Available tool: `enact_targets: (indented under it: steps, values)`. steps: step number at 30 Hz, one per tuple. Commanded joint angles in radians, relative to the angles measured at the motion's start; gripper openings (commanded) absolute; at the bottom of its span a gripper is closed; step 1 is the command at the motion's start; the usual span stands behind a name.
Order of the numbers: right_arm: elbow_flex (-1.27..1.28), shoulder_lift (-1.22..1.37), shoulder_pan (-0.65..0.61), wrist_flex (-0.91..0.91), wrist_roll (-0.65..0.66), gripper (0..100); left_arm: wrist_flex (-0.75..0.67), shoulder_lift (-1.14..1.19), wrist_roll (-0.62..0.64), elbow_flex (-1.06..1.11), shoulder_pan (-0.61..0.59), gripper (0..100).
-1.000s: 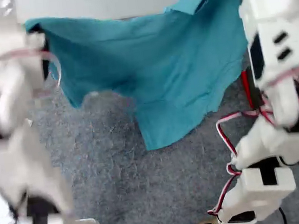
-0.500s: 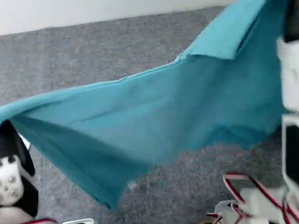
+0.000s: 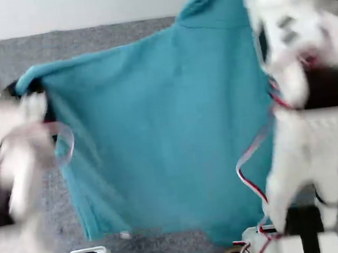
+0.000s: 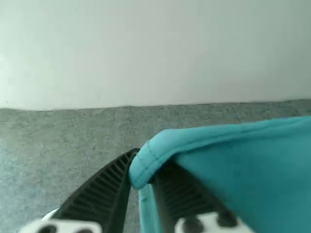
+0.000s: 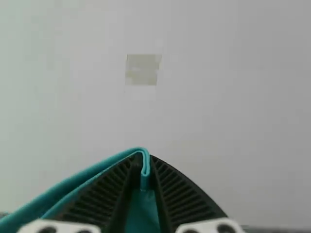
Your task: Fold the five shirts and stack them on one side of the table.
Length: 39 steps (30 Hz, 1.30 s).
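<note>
Teal shirt (image 3: 170, 132) hangs spread above the grey worktop (image 3: 102, 36), left pincer (image 4: 138, 167) and right pincer (image 5: 144, 167) each clamped on 1 upper edge, likely lifted so the cloth drapes flat for folding.

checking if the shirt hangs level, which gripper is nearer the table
Left, it seems. The left gripper pinches a corner of the teal shirt high over the grey table; the right gripper pinches another edge higher, before the white wall.

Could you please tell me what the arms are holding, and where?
The teal shirt: left tool pinches a folded corner, right tool pinches its edge.
</note>
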Motion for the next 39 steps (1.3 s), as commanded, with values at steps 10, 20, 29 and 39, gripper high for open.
enact_targets:
  steps: [10, 20, 29, 39]
  values:
    - [-0.196, 0.518, -0.031, -0.282, 0.041, 0.8, -0.483, 0.698, 0.005, -0.203, -0.002, 1]
    - [-0.465, 0.611, -0.025, 0.056, 0.041, 0.8, -0.141, 0.821, -0.112, -0.331, 0.014, 1]
    - [-0.477, 0.602, -0.031, 0.466, 0.238, 0.8, -0.089, 0.790, -0.213, -0.128, 0.021, 1]
    - [-0.304, 0.467, 0.054, 0.892, 0.434, 0.8, -0.230, 0.735, -0.316, 0.291, 0.035, 1]
